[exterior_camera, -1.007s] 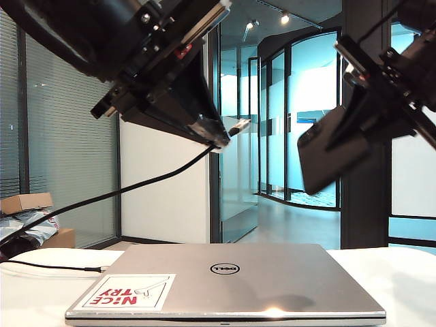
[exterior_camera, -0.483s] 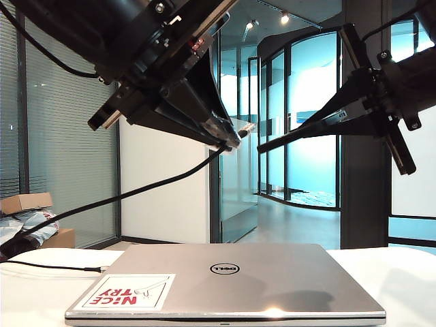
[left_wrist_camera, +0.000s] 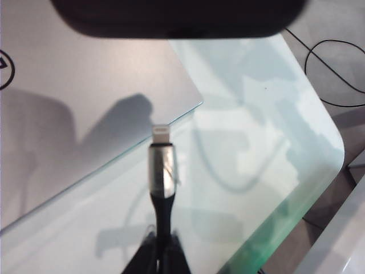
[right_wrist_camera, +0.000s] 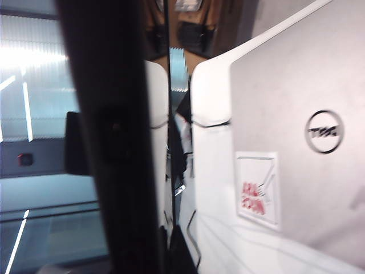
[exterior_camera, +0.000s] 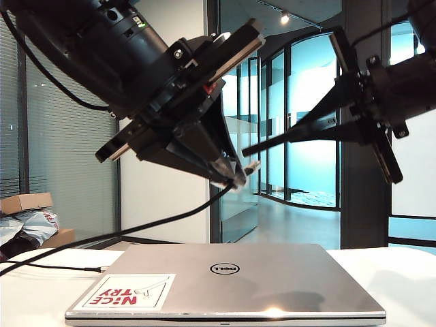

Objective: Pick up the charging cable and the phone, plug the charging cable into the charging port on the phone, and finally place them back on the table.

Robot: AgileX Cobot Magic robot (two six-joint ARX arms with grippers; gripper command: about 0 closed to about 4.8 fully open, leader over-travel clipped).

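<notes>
The left gripper, aloft over the Dell laptop, is clamped on the charging cable just behind its silver connector, whose white tip juts toward the right arm. The right gripper, also raised, pinches the phone, which is turned edge-on so it reads as a thin dark blade aimed at the connector. Both pickups look done; the tip and the phone's near end are close but still apart, so plugging in and setting both back on the table remain. The charging port itself cannot be seen in any view. In the right wrist view the phone's glossy face fills the left part, mirroring the room, with the fingertips showing at the bottom.
</notes>
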